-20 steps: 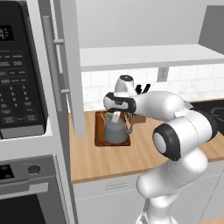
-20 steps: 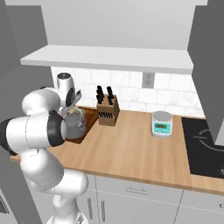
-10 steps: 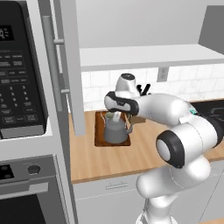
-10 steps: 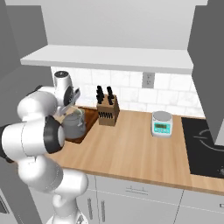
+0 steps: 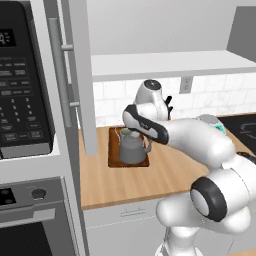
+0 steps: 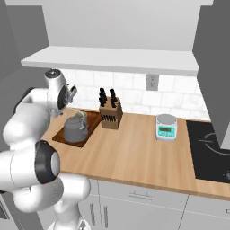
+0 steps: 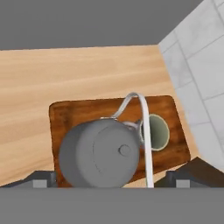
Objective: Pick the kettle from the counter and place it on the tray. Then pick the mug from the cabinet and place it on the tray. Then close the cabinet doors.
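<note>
The dark grey kettle (image 7: 100,153) stands on the brown wooden tray (image 7: 61,114), with its wire handle arched over the lid. The grey-green mug (image 7: 158,131) sits upright on the same tray, right beside the kettle. My gripper (image 7: 112,183) hovers above both, open, with nothing between its fingers. From the right base view the gripper (image 6: 71,95) is above the kettle (image 6: 74,129) and the tray (image 6: 62,137). The cabinet stands open: one door (image 5: 82,75) swings out on the left, and the white shelf (image 5: 165,65) is bare. The counter (image 6: 134,152) carries the tray.
A knife block (image 6: 110,113) stands right of the tray, close to it. A small kitchen scale (image 6: 166,127) and a black cooktop (image 6: 211,148) lie further right. The microwave (image 5: 22,100) and oven column wall off the left side.
The jaws have spread from half shut to wide, letting go of the mug on the tray. The hand has then risen above the kettle and mug.
</note>
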